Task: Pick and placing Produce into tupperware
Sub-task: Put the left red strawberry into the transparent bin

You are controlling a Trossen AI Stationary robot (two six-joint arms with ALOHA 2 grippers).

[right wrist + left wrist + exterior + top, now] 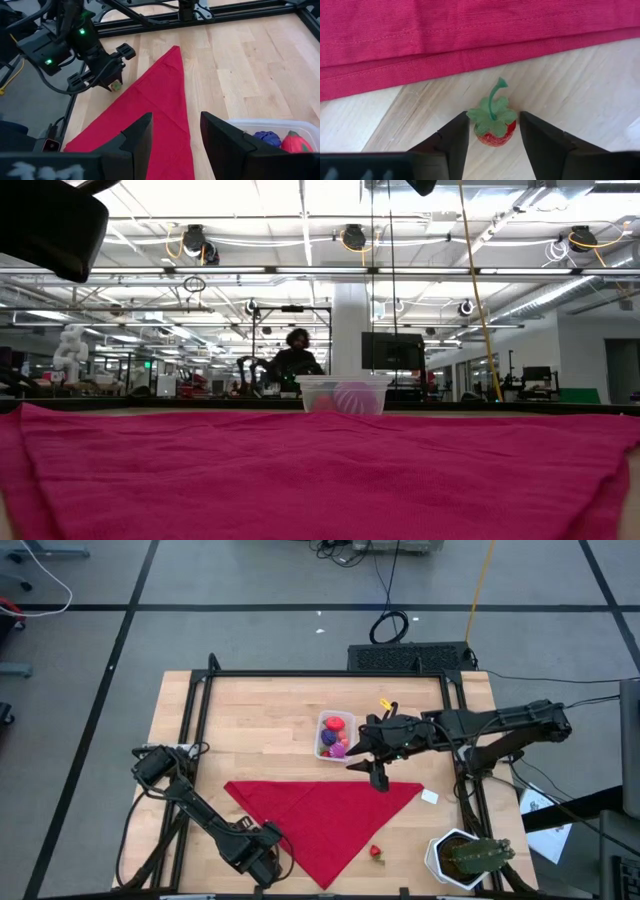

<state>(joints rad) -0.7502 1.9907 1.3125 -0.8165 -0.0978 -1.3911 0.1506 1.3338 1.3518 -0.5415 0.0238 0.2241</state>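
A small red strawberry (pixel 495 134) with a green leaf cap and stalk stands upright on the bare wood beside the folded edge of the red cloth (pixel 325 820). My left gripper (pixel 494 120) points down at it near the table's front left, part open around it; the high view hides the berry under the gripper (pixel 263 858). The clear tupperware (pixel 335 735) stands beyond the cloth and holds red, purple and magenta produce. Another small red piece (pixel 376 853) lies at the cloth's right edge. My right gripper (pixel 378 776) hangs open above the cloth's far edge, beside the tupperware. My left gripper has the strawberry's two opposite sides (pixel 512 131) between its two fingers, one finger (pixel 457 135) on each side. The fingers come from above, pointing down. The berry stands upright with its base on the table and its stalk up.
A white pot with a green cactus (pixel 465 858) stands at the front right corner. A small white scrap (pixel 429 797) lies right of the cloth and a yellow bit (pixel 385 704) behind the tupperware. A black frame (pixel 200 720) rims the table. A person (pixel 295 355) sits far behind.
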